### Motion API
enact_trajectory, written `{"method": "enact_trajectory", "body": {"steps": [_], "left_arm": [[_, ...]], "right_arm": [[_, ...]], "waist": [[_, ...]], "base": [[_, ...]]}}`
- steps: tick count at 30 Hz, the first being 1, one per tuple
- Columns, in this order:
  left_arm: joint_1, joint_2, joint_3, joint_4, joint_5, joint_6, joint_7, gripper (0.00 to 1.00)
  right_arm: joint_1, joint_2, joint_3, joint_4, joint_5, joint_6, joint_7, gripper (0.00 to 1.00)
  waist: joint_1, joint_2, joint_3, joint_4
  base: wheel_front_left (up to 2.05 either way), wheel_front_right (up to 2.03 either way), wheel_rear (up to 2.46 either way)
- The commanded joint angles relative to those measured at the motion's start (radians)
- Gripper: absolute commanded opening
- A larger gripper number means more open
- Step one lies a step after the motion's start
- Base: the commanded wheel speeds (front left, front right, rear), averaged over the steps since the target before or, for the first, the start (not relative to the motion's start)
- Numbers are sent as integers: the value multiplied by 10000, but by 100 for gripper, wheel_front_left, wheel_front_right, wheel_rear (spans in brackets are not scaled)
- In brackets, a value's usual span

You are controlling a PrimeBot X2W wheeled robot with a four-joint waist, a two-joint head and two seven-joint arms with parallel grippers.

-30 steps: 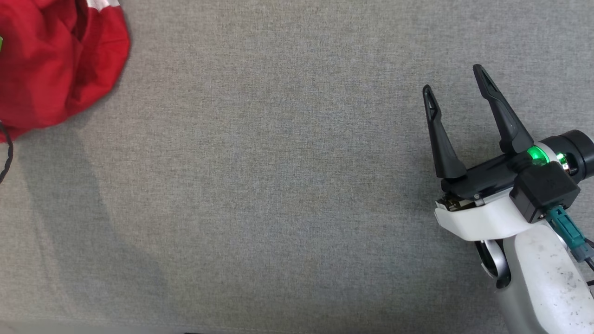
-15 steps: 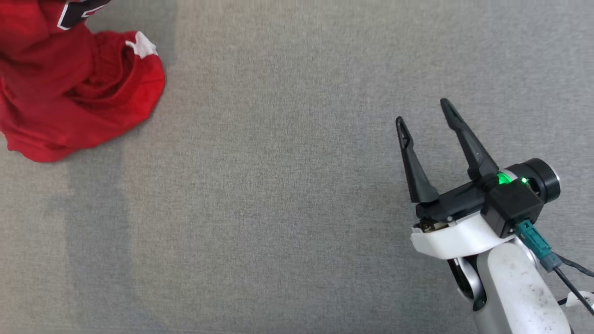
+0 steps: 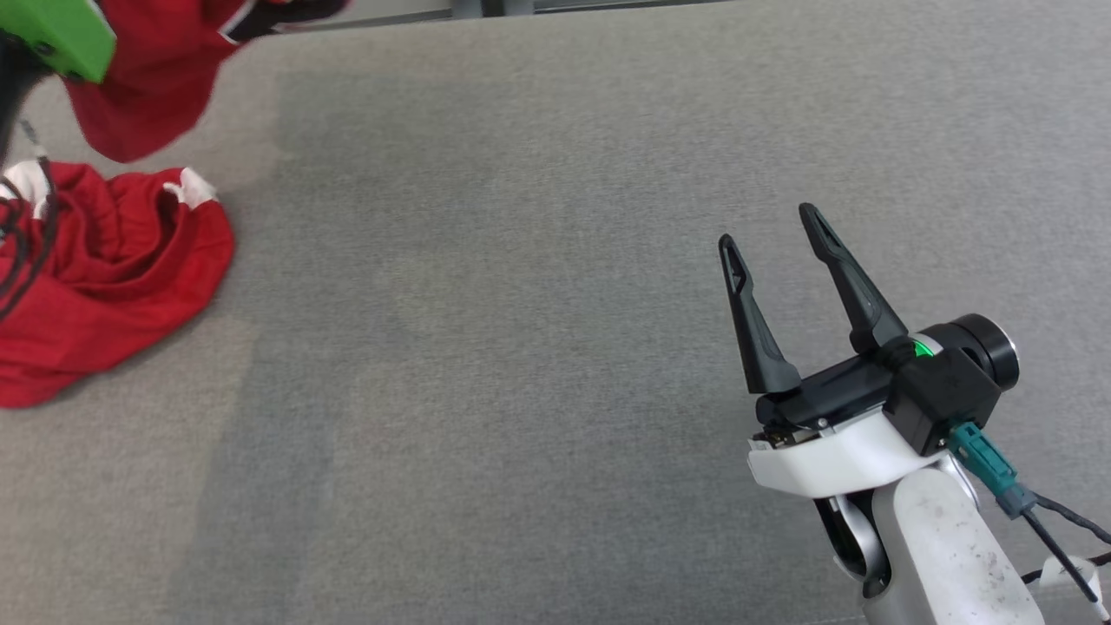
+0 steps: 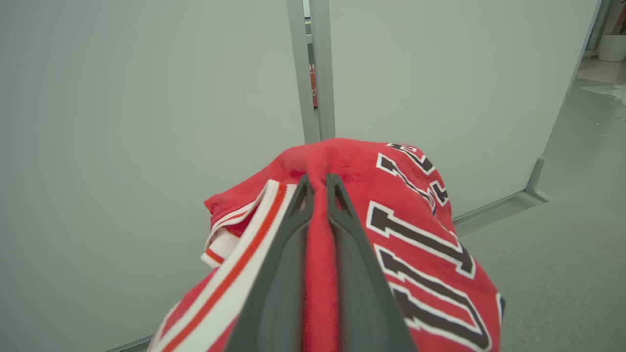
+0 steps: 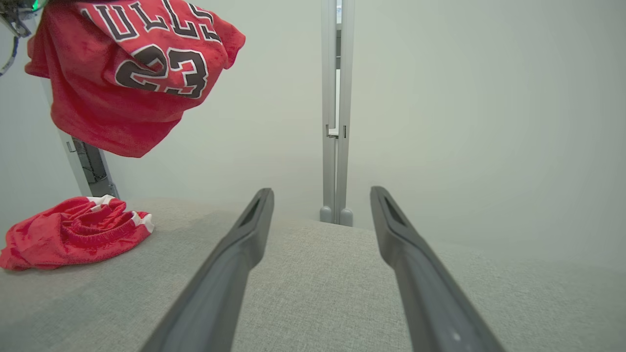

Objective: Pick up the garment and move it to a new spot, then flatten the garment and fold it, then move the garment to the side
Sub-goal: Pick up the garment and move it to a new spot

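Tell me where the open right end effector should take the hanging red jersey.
Judging by its pose, the jersey hangs bunched from the shut left end effector, its free lowest edge clear of the grey table. The right end effector would probably best pinch that edge, coming from the robot's right and slightly below.

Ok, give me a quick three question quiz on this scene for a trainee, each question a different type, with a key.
1. True or false: the right gripper is open and holds nothing.
2. What does the left gripper clamp? A) a towel B) the red jersey C) nothing
3. Fill in: the red shorts lie crumpled on the grey ____.
Key: 1 true; 2 B; 3 table.
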State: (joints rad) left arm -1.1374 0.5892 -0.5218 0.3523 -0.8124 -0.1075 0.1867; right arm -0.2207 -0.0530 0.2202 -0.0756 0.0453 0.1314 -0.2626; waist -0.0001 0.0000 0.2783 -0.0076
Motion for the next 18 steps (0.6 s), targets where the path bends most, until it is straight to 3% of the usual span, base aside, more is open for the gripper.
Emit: {"method": "enact_trajectory", "body": {"steps": [1, 7, 18], "left_arm": [[223, -134, -113, -196, -81, 109, 148, 0], [1135, -942, -813, -327, -247, 266, 387, 0], [3365, -3355, -2009, 1916, -438, 133, -1195, 0]], "right_arm": [[-3, 10, -22, -60, 51, -13, -35, 100], [230, 28, -71, -173, 369, -13, -33, 100], [485, 28, -64, -357, 567, -13, -33, 100]], "waist": [[1, 0, -360, -1106], [1, 0, -472, -2182], [1, 0, -357, -3224]], "base": [[0, 0, 0], [0, 0, 0], [0, 0, 0]]}}
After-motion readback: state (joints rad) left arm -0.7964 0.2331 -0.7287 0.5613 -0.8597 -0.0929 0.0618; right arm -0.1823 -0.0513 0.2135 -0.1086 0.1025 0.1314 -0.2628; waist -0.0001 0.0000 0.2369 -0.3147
